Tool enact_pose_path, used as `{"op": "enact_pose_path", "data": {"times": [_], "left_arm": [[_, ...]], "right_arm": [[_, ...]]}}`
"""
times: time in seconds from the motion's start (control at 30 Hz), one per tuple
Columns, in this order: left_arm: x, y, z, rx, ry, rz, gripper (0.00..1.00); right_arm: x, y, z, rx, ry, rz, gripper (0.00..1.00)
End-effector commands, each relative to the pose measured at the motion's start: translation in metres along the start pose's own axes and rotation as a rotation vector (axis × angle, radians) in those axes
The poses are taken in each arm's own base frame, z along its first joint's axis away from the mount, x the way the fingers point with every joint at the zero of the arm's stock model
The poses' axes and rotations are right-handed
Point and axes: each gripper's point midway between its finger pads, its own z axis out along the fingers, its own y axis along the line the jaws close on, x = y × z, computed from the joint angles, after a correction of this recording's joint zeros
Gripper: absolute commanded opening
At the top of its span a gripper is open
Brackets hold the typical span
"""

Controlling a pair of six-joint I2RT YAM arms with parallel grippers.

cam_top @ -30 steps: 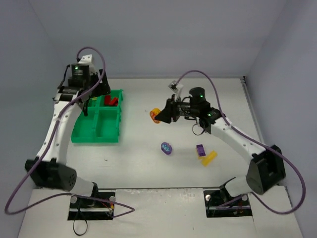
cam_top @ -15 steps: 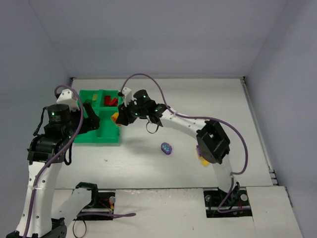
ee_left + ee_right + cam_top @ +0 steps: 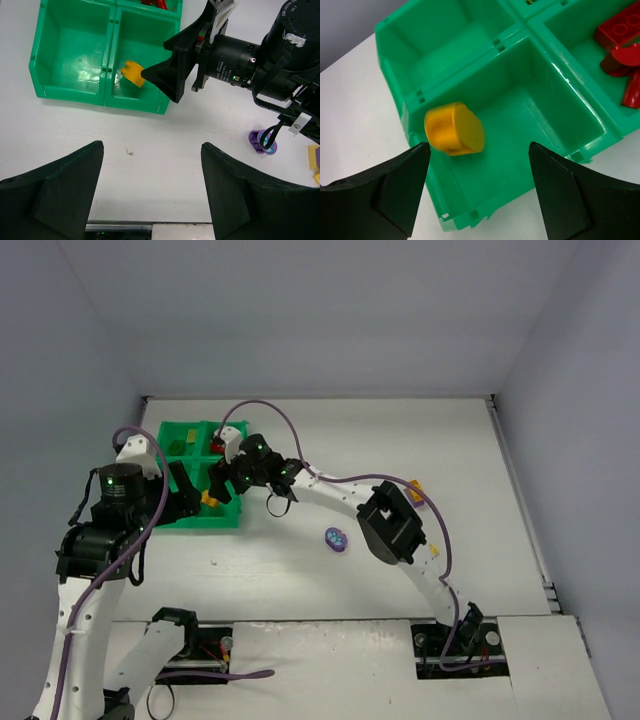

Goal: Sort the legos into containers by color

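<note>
The containers are a green four-compartment tray (image 3: 200, 523) at the table's left. My right gripper (image 3: 218, 483) reaches over its near right compartment, open (image 3: 476, 147). A round yellow lego (image 3: 455, 129) is loose and blurred between the spread fingers, just above that compartment (image 3: 134, 73). Red legos (image 3: 620, 50) lie in the far right compartment. My left gripper (image 3: 152, 145) is open and empty over bare table just in front of the tray (image 3: 75, 50). The oval purple piece (image 3: 337, 539) lies mid-table. Yellow bricks (image 3: 314, 157) show at the left wrist view's right edge.
The right arm (image 3: 390, 525) stretches across the middle of the table toward the tray. A yellow brick (image 3: 415, 486) peeks out behind its elbow. Grey walls close in the table on the left, back and right.
My right gripper carried the yellow lego left from mid-table to over the tray and opened, letting it go. The left arm drew back from the tray's far left side.
</note>
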Motion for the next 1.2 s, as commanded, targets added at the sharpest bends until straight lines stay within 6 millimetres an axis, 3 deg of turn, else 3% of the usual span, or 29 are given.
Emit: {"op": "enact_pose_path", "data": {"times": [0.0, 0.1, 0.13, 0.17, 0.23, 0.27, 0.33, 0.37, 0.43, 0.47, 0.5, 0.53, 0.57, 0.67, 0.7, 0.73, 0.8, 0.83, 0.87, 0.97, 1.0, 1.03, 1.1, 1.17], "left_arm": [[-0.006, -0.008, -0.001, 0.037, -0.02, -0.007, 0.72], [-0.004, -0.016, 0.002, 0.079, -0.007, -0.005, 0.77], [-0.003, -0.019, 0.004, 0.094, 0.005, -0.004, 0.81], [-0.002, -0.028, 0.005, 0.138, 0.012, 0.002, 0.82], [0.001, -0.04, 0.01, 0.202, 0.035, 0.025, 0.82], [0.001, -0.047, 0.012, 0.237, 0.038, 0.031, 0.82], [0.012, -0.064, 0.017, 0.329, 0.097, 0.04, 0.82], [0.012, -0.071, 0.018, 0.358, 0.103, 0.048, 0.82], [0.022, -0.085, 0.023, 0.389, 0.14, 0.089, 0.82], [0.024, -0.091, 0.025, 0.393, 0.142, 0.111, 0.82], [0.032, -0.103, 0.025, 0.402, 0.155, 0.156, 0.82], [0.037, -0.112, 0.03, 0.408, 0.177, 0.18, 0.82], [0.041, -0.123, 0.032, 0.426, 0.186, 0.196, 0.82], [0.066, -0.16, 0.042, 0.485, 0.269, 0.272, 0.82], [0.074, -0.169, 0.045, 0.495, 0.289, 0.289, 0.82], [0.092, -0.183, 0.053, 0.499, 0.336, 0.331, 0.82], [0.102, -0.204, 0.059, 0.515, 0.367, 0.335, 0.82], [0.117, -0.213, 0.073, 0.496, 0.417, 0.347, 0.82], [0.121, -0.227, 0.072, 0.502, 0.426, 0.356, 0.82], [0.151, -0.244, 0.092, 0.421, 0.502, 0.368, 0.82], [0.148, -0.255, 0.094, 0.4, 0.501, 0.339, 0.82], [0.168, -0.251, 0.107, 0.328, 0.558, 0.356, 0.82], [0.175, -0.261, 0.115, 0.278, 0.58, 0.321, 0.82], [0.201, -0.263, 0.127, 0.218, 0.638, 0.311, 0.82]], "right_arm": [[-0.073, 0.002, -0.015, 0.043, -0.184, -0.043, 0.77], [-0.092, -0.005, -0.033, 0.094, -0.224, -0.041, 0.78], [-0.084, -0.018, -0.039, 0.128, -0.21, -0.027, 0.78], [-0.103, -0.019, -0.057, 0.145, -0.255, -0.028, 0.78], [-0.109, -0.035, -0.079, 0.201, -0.282, 0.0, 0.78], [-0.109, -0.054, -0.104, 0.243, -0.298, 0.022, 0.78], [-0.108, -0.075, -0.132, 0.297, -0.312, 0.068, 0.78], [-0.102, -0.095, -0.161, 0.353, -0.316, 0.089, 0.78], [-0.098, -0.114, -0.192, 0.42, -0.326, 0.102, 0.78], [-0.108, -0.124, -0.224, 0.459, -0.363, 0.108, 0.78], [-0.087, -0.133, -0.236, 0.487, -0.333, 0.133, 0.79], [-0.082, -0.14, -0.25, 0.506, -0.334, 0.151, 0.79], [-0.07, -0.153, -0.277, 0.547, -0.329, 0.184, 0.79], [-0.053, -0.165, -0.325, 0.65, -0.321, 0.208, 0.79], [-0.032, -0.179, -0.341, 0.702, -0.297, 0.24, 0.79], [-0.024, -0.183, -0.352, 0.725, -0.292, 0.257, 0.79], [-0.015, -0.183, -0.381, 0.772, -0.308, 0.296, 0.8], [0.006, -0.192, -0.394, 0.815, -0.289, 0.334, 0.8], [0.008, -0.188, -0.407, 0.83, -0.302, 0.342, 0.8], [0.031, -0.19, -0.435, 0.893, -0.301, 0.396, 0.8], [0.036, -0.191, -0.44, 0.905, -0.302, 0.407, 0.8], [0.039, -0.189, -0.444, 0.906, -0.307, 0.417, 0.8], [0.047, -0.188, -0.455, 0.921, -0.313, 0.432, 0.8], [0.053, -0.186, -0.461, 0.919, -0.315, 0.442, 0.8]]}}
